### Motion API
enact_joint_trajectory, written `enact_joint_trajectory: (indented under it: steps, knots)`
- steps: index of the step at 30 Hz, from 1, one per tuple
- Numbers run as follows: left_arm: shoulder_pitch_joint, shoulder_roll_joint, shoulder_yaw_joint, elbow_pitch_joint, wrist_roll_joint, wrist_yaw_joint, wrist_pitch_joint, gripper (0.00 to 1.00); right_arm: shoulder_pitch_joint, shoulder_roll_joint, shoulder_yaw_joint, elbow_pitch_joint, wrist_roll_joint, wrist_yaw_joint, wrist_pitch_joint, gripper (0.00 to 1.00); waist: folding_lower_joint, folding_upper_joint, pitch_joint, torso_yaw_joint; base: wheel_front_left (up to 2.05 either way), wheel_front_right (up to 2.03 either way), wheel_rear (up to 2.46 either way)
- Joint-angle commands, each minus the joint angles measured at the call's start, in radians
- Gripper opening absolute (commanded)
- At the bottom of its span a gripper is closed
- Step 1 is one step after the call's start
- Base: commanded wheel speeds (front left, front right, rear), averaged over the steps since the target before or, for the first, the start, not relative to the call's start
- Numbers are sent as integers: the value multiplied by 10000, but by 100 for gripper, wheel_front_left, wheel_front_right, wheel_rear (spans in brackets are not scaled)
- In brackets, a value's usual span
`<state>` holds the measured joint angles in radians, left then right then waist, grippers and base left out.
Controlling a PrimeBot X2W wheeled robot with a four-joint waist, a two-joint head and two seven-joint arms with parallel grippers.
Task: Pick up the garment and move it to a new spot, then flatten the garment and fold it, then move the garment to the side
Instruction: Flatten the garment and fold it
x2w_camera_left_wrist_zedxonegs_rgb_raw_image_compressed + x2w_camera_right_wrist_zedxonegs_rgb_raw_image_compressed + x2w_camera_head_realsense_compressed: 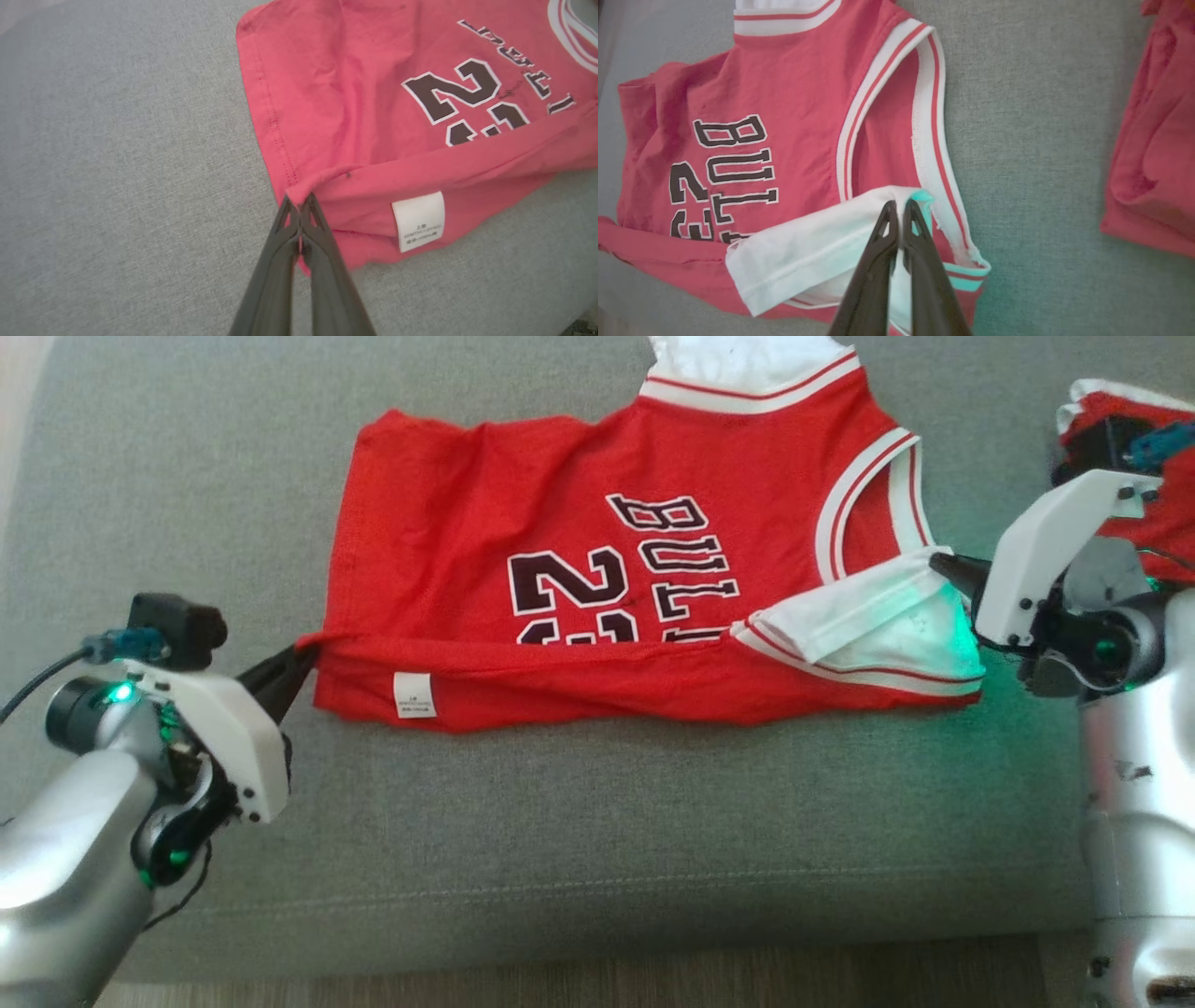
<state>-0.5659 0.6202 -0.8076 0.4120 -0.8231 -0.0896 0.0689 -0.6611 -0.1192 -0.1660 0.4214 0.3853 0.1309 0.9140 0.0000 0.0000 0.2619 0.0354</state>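
I hold both pinched shut: left gripper (301, 661) on the jersey (523, 495) at its near hem corner, right gripper (941, 562) on the white sleeve (878, 616). Uneven pulling could slip either, skewing the fold.

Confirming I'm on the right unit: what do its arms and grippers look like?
Both arms are silver, with green wrist lights. The left gripper and right gripper have white angular housings and two long dark tapered fingers.

Soft even light, mild blur
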Motion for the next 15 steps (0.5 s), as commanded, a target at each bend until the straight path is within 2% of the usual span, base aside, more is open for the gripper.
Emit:
enact_joint_trajectory:
  steps: [1,8,15]
  knots:
    - [-586,347,400,-6,91,-89,-56,0,-506,-36,223,-172,-57,-2,-317,0,0,0,125,34,0,0,0]
    - [-1029,-7,211,508,152,-231,-267,0,-1021,-192,598,648,331,-2,-2027,0,0,0,321,16,0,0,0]
    - [-1434,-297,37,864,234,-294,-389,0,-1340,-360,1162,1309,609,-2,-2984,0,0,0,507,-39,0,0,0]
